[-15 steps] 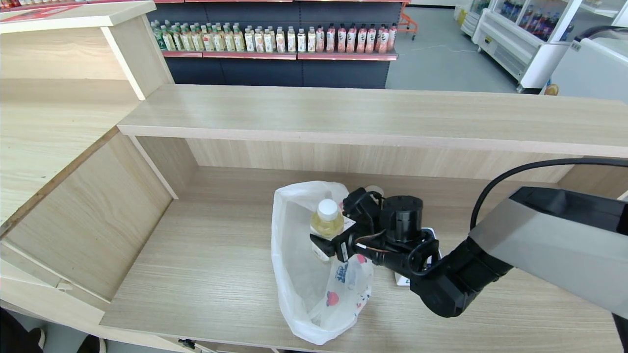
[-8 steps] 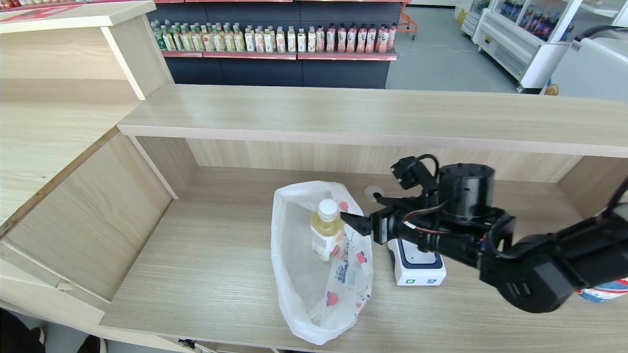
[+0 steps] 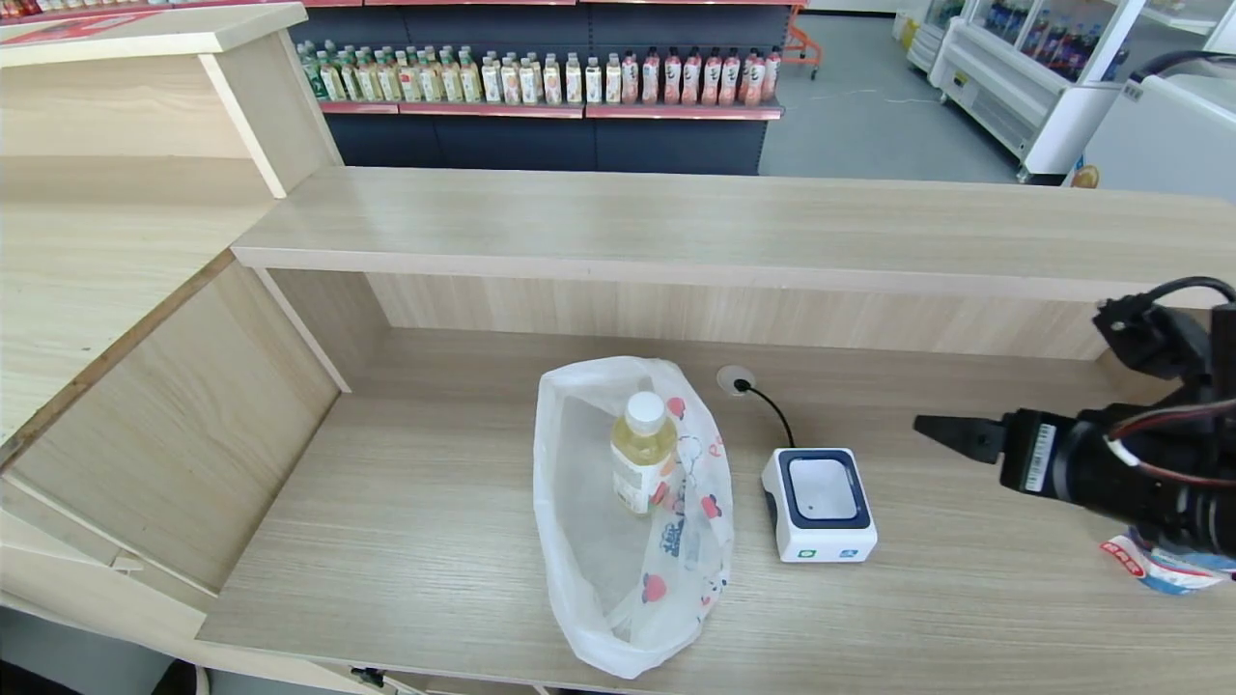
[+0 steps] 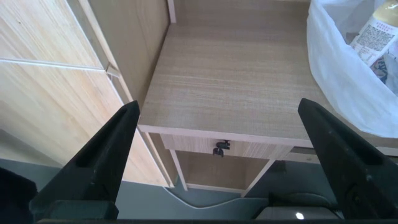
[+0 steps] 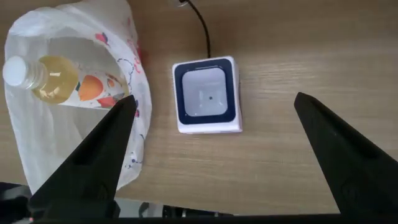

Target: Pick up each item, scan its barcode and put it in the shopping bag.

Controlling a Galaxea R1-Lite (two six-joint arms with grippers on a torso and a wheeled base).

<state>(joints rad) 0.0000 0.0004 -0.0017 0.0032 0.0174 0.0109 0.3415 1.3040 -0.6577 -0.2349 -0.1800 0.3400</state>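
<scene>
A white plastic shopping bag [image 3: 618,569] with small printed figures lies open on the lower counter. A bottle of yellow drink [image 3: 642,454] with a white cap stands upright inside it. The white barcode scanner [image 3: 819,502] sits just right of the bag. My right gripper [image 3: 932,430] hovers to the right of the scanner, open and holding nothing. In the right wrist view its gripper [image 5: 214,102] spans the scanner [image 5: 207,94], with the bottle [image 5: 59,84] off to one side. My left gripper [image 4: 217,112] is open above the counter's front left corner, near the bag [image 4: 345,74].
A red, white and blue packet [image 3: 1154,565] lies on the counter at the far right, under my right arm. A cable [image 3: 768,410] runs from the scanner to a hole in the counter. A raised shelf [image 3: 676,222] borders the back and a side panel [image 3: 183,425] the left.
My right gripper let go of the bottle, which now stands in the bag, and drew back to the right, uncovering the scanner.
</scene>
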